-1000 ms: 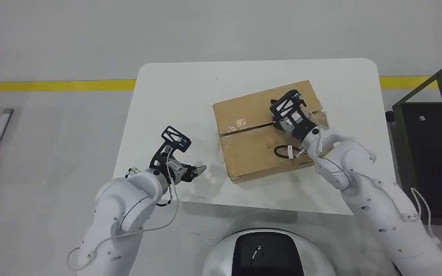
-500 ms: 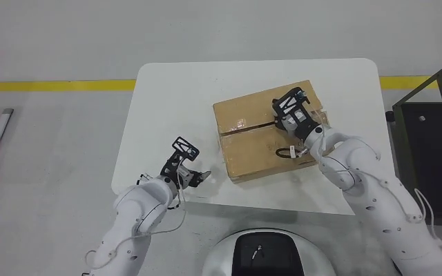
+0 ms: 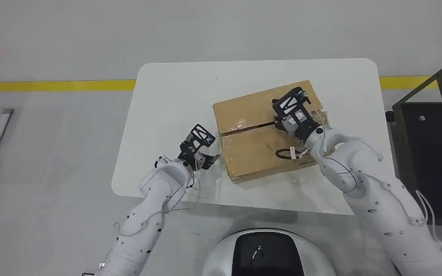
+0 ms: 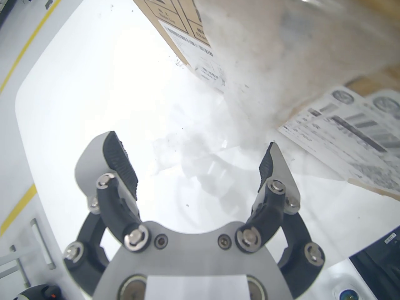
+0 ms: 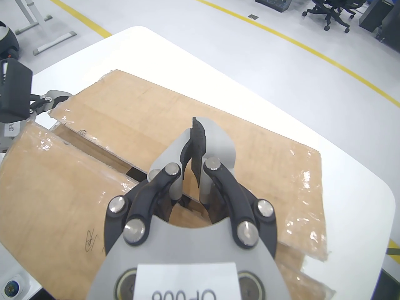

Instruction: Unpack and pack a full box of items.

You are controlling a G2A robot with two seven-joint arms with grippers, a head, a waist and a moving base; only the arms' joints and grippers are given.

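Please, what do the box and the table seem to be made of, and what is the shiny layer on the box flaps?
Box: brown cardboard, matt, likely corrugated; a layered edge shows at the flap seam.
Tape: it seems clear glossy plastic, wrinkled and reflecting light.
Table: smooth white top, slightly glossy; perhaps laminate or painted board, I cannot tell which.
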